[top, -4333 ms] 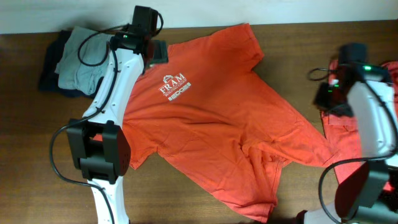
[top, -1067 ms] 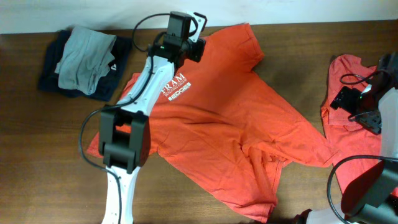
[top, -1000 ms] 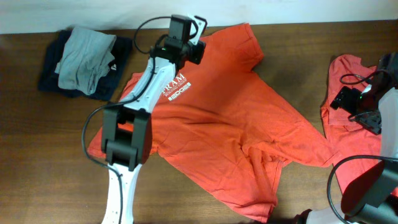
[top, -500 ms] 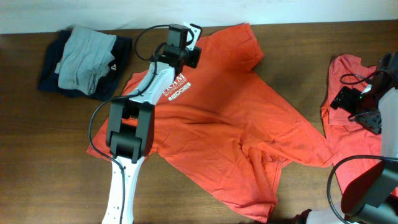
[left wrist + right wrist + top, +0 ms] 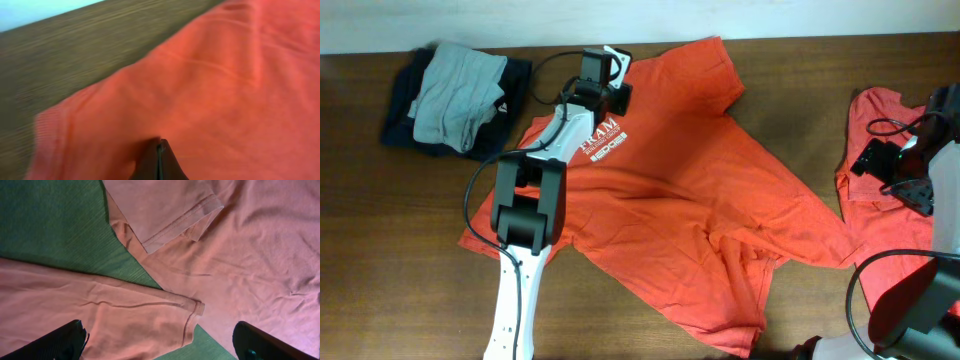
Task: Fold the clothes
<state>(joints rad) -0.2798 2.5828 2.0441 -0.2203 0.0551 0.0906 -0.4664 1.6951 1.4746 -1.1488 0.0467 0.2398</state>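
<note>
Your left gripper (image 5: 159,159) has its fingers closed tight, the tips against the top edge of the orange T-shirt (image 5: 700,190). The shirt lies spread and rumpled across the middle of the wooden table (image 5: 380,250). Your right gripper (image 5: 162,342) hangs wide open above a second orange shirt (image 5: 868,120) at the table's right end.

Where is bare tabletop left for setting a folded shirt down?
Front-left table corner, below the grey-and-navy clothes pile and beside the spread T-shirt; also the far strip between that T-shirt and the second T-shirt. The middle is crowded.
</note>
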